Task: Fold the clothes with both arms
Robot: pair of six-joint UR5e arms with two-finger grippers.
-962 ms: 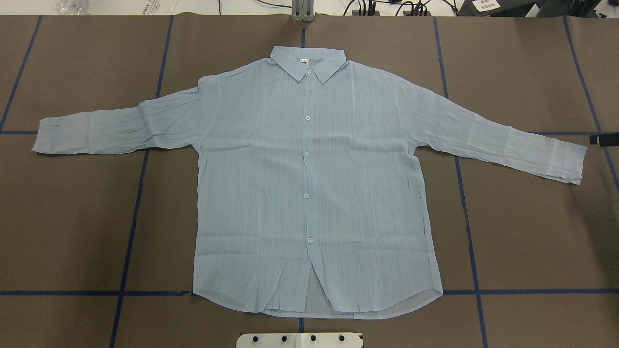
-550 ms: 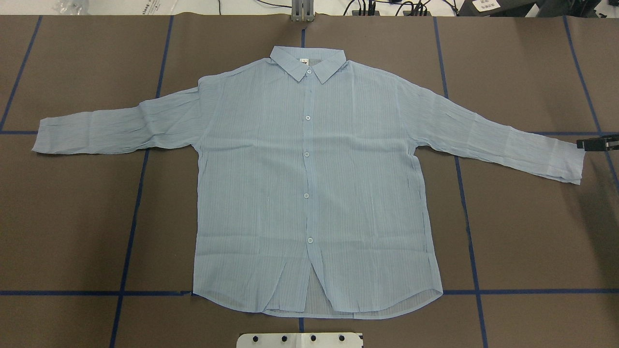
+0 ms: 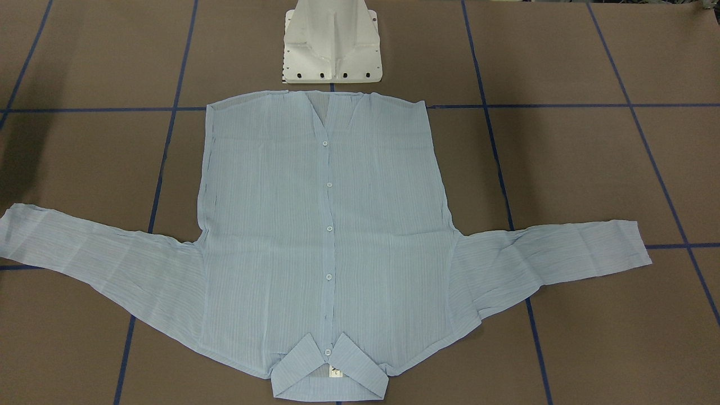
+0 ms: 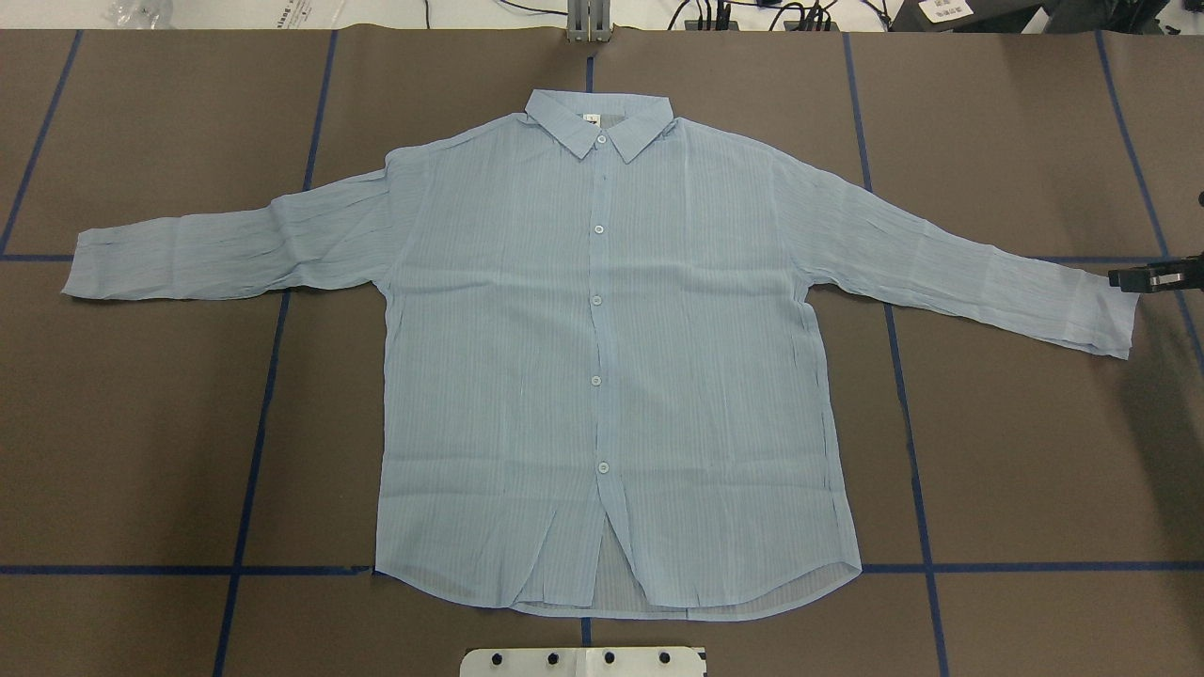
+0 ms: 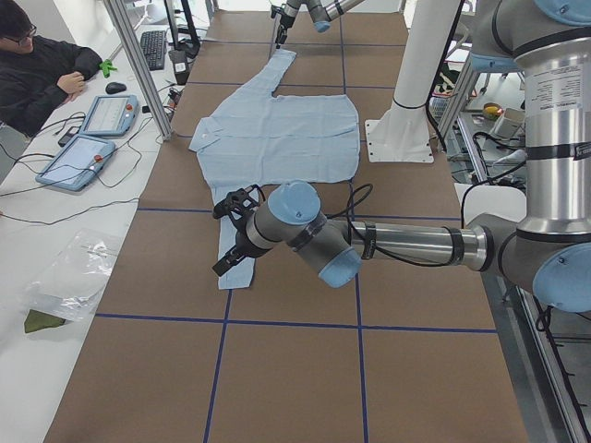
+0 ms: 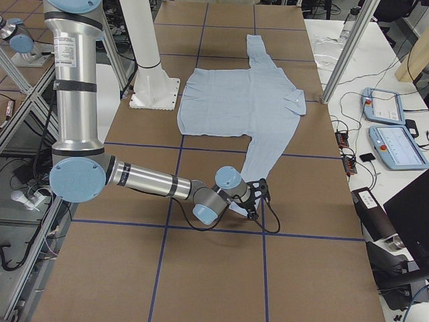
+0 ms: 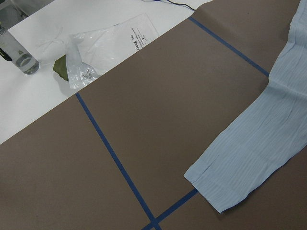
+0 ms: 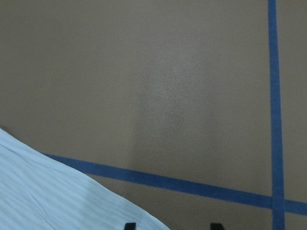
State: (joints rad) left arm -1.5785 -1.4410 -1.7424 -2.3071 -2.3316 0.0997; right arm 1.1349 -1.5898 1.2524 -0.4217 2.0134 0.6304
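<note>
The light-blue shirt [image 4: 602, 376] lies flat and buttoned on the brown mat, collar [image 4: 599, 122] far from the robot and both sleeves spread out. My right gripper [image 4: 1129, 278] comes in low at the right sleeve's cuff [image 4: 1101, 315]. In the right wrist view its two fingertips [image 8: 129, 225] stand apart, open, with the cuff corner [image 8: 57, 191] just beside them. In the exterior left view my left gripper [image 5: 226, 235] hovers over the left cuff [image 5: 231, 268]; I cannot tell whether it is open or shut. The left wrist view looks down on that cuff [image 7: 240, 177].
The white pedestal base [image 3: 332, 48] stands just behind the shirt hem. Blue tape lines [image 4: 254, 451] cross the mat. A person [image 5: 42, 69] sits at a side table with tablets [image 5: 78, 157]. A plastic bag [image 7: 103, 48] and a bottle [image 7: 17, 55] lie beyond the mat's left edge.
My right gripper has slid in from the right edge of the overhead view to the right cuff. The shirt has not moved.
</note>
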